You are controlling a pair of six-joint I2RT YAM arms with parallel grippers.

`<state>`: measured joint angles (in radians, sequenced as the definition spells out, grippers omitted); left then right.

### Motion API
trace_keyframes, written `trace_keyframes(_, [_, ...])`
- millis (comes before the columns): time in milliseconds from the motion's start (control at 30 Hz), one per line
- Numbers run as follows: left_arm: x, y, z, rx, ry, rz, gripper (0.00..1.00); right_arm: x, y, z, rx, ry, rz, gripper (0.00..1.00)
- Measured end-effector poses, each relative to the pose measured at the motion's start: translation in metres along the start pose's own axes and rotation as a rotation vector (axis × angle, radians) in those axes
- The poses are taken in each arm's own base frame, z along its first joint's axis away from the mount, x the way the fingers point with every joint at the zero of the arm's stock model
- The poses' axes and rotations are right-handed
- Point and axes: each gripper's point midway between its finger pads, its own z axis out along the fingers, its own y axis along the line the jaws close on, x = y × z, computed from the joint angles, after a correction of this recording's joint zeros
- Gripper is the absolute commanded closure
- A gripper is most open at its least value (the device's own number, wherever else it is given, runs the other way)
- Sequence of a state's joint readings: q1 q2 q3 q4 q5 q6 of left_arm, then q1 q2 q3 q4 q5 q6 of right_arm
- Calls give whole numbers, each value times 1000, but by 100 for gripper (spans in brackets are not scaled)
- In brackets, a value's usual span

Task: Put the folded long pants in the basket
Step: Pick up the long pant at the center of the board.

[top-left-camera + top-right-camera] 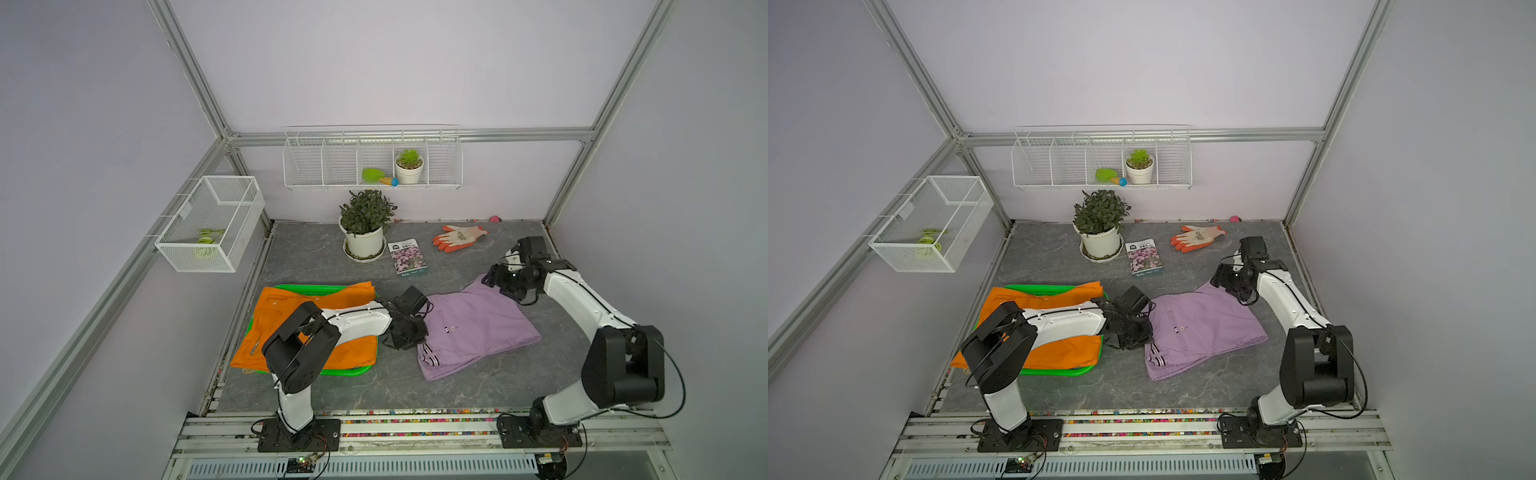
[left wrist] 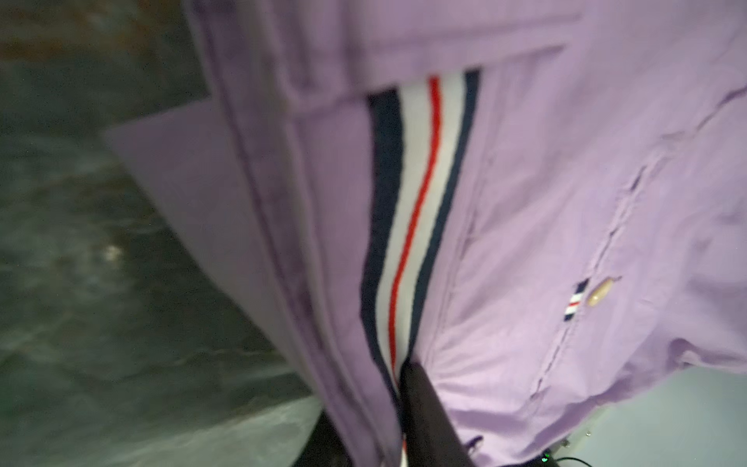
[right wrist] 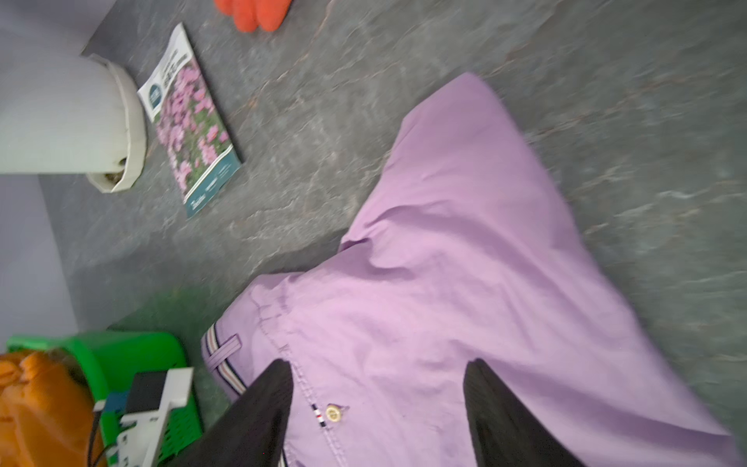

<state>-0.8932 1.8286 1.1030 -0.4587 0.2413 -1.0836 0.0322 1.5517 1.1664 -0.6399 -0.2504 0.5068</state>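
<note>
Tabletop [image 1: 316, 266]: grey, stone-patterned. Directly on it:
- green basket [image 1: 353, 371], left side
- lilac folded pants [image 1: 478, 328], near the basket, centre
- potted plant [image 1: 365, 243] on saucer, rear
- seed packet [image 1: 407, 257], just beside the pot
- orange-and-white glove [image 1: 457, 237], rear right

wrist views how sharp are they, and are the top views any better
Left wrist view: motion-smeared, lilac pants and striped waistband soft; right wrist view: also blurred, seed packet text unreadable; both top views: steady, evenly lit, no glare.
</note>
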Motion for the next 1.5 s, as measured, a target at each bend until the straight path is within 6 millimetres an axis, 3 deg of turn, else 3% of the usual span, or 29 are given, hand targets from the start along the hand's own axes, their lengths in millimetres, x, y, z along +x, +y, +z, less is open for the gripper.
trace_keyframes(167, [-17,2,-10,-74,-52,34,93,-13,-47,13,99,7,81,25])
trace_keyframes(300, [-27,11,-12,-119,-56,47,95,-3,-73,33,148,69,119,23])
trace_keyframes(433, [-33,12,-10,-148,-45,62,98,9,-84,48,161,127,145,24])
trace_keyframes(633, [-36,11,-9,-167,-42,87,100,27,-83,63,106,198,172,35])
trace_keyframes(833, [-38,11,-10,-175,-38,100,100,35,-76,67,45,222,186,59])
trace_keyframes(900, [-40,10,-13,-179,-41,102,100,36,-76,65,46,219,192,74])
trace_keyframes(1033, [-43,5,-23,-180,-57,113,100,31,-72,46,56,180,162,95])
trace_keyframes(1100, [-43,-1,-33,-158,-66,123,100,27,-66,31,47,141,153,100])
trace_keyframes(1267, [-41,-32,-78,-66,-97,170,100,27,-45,-4,-4,59,112,100])
trace_keyframes(1500, [-37,-61,-174,-16,-163,257,100,41,13,-43,-123,27,26,100])
